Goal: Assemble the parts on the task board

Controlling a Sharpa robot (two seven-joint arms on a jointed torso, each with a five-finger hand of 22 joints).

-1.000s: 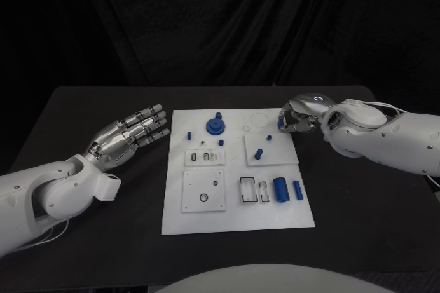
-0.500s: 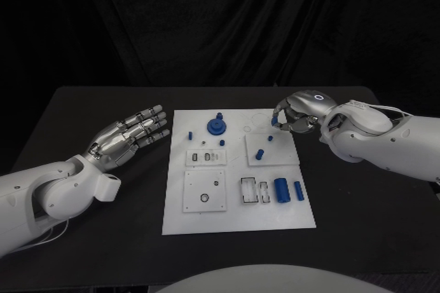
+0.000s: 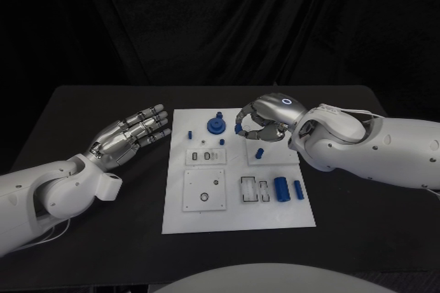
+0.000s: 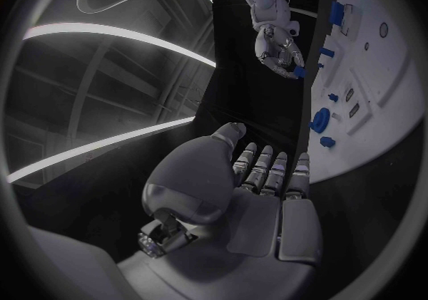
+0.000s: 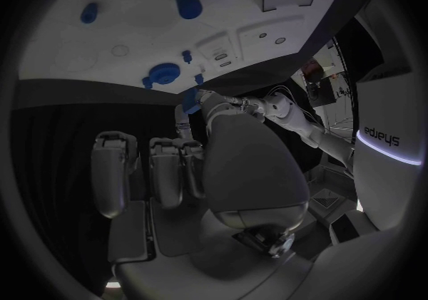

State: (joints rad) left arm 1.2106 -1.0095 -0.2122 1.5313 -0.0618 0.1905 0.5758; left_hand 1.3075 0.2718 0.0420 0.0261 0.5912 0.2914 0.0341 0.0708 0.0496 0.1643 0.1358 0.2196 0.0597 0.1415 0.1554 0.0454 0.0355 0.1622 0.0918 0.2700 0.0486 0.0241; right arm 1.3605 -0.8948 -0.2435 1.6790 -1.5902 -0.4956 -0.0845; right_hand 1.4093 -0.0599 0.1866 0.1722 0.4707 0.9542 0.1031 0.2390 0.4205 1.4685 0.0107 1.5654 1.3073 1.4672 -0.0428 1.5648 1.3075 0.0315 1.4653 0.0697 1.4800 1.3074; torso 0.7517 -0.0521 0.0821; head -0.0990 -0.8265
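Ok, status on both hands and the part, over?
Left hand open, off the task board's left side. Right hand above the board's far end, pinching a small blue part. Blue round part stands close beside it.

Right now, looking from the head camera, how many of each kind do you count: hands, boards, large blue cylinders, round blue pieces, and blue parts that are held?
Silver hands: 2, left hand and right hand
White task board: 1
Large blue cylinders: 2, wide cylinder and slim cylinder
Round blue piece: 1
Small blue part in the right hand's fingers: 1
Total: 7
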